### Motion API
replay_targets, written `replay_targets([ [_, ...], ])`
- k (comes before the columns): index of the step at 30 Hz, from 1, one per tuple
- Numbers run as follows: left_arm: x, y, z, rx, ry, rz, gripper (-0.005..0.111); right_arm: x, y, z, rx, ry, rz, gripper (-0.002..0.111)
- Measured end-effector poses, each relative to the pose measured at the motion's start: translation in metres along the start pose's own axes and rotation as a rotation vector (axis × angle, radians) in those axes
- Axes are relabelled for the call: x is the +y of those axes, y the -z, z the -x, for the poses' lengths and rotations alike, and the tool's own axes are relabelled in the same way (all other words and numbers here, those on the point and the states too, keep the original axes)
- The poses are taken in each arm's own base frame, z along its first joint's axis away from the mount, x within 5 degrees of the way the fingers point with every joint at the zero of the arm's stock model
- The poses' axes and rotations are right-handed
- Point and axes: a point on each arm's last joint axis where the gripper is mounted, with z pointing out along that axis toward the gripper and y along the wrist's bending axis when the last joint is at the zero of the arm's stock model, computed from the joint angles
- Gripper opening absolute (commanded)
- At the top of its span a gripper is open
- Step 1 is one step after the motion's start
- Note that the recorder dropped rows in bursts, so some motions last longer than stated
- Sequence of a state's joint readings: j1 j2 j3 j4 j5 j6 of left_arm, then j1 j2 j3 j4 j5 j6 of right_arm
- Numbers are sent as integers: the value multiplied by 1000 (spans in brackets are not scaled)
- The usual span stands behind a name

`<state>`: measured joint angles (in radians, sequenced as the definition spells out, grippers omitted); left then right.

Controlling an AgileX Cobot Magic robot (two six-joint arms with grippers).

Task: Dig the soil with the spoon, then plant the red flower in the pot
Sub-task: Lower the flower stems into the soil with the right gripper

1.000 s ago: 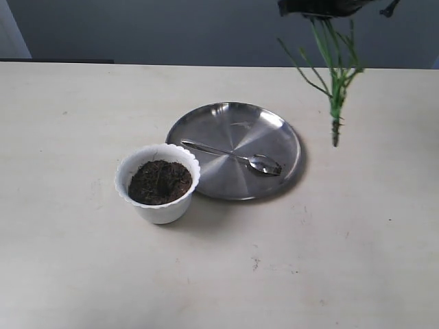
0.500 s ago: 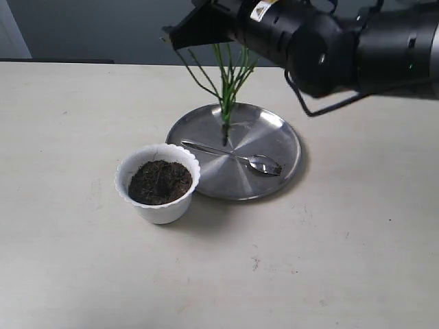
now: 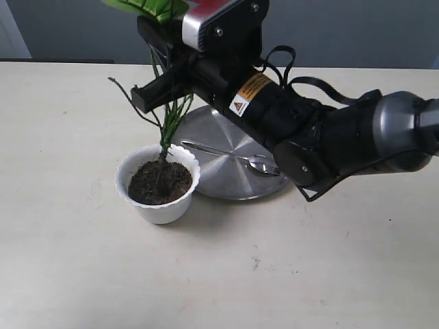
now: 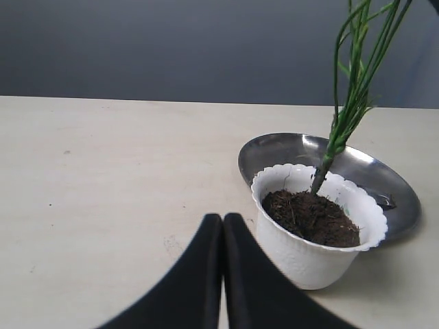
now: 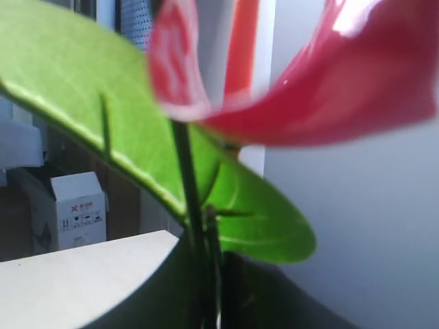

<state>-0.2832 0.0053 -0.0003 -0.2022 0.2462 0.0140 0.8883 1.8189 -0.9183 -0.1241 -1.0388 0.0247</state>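
The white scalloped pot (image 3: 158, 199) holds dark soil (image 3: 159, 182), also seen in the left wrist view as pot (image 4: 302, 253) and soil (image 4: 312, 218). My right gripper (image 3: 167, 86) reaches across above the pot, shut on the green stems (image 3: 168, 127) of the red flower. The stem base touches the soil at the pot's far rim (image 4: 319, 179). Red petals (image 5: 329, 89) and the broad green leaf (image 5: 137, 137) fill the right wrist view. The silver spoon (image 3: 219, 151) lies on the steel plate (image 3: 219, 179). My left gripper (image 4: 223, 219) is shut and empty, well above the table.
The steel plate (image 4: 274, 151) sits right behind the pot, touching or nearly touching it. The right arm's body (image 3: 329, 137) hangs over the plate's right side. Bare table (image 3: 82, 260) stretches in front and to the left. A cardboard box (image 5: 75, 209) stands far off.
The right arm swung in from the upper right, carrying the flower leftward. The stem base moved from over the plate to the soil in the pot.
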Motion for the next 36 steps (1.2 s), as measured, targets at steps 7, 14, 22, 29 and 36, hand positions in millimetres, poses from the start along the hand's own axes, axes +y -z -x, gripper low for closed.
replay_targets([
  [7,0,0,0,0,0,0,0,5,0,-17,57,4,50,-1],
  [14,0,0,0,0,0,0,0,14,1,-30,153,16,138,-1],
  [22,0,0,0,0,0,0,0,17,0,-41,182,15,162,-1],
  [29,0,0,0,0,0,0,0,17,-1,-49,192,6,159,-1],
  [36,0,0,0,0,0,0,0,18,-1,-54,209,16,177,-1],
])
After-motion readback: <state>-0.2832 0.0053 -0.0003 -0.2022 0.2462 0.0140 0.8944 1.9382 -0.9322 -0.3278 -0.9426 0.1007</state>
